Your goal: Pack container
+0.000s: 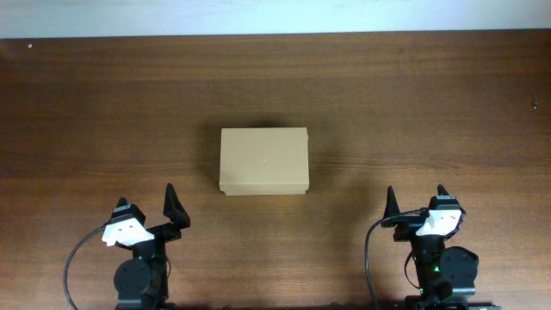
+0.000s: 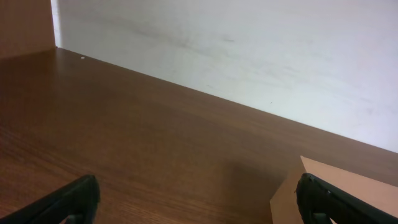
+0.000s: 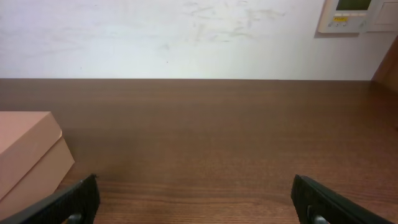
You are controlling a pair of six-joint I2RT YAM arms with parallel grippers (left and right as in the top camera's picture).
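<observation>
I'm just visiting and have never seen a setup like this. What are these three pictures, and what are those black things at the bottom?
Those are two robot arms at a wooden table. The overhead picture looks straight down: the left claw and right claw sit at the near edge, both open and holding nothing. Between them, farther in, lies a closed brown cardboard box. The other two pictures come from a small camera on each wrist, so each shows its own black fingertips at the bottom and a corner of the box.
</observation>
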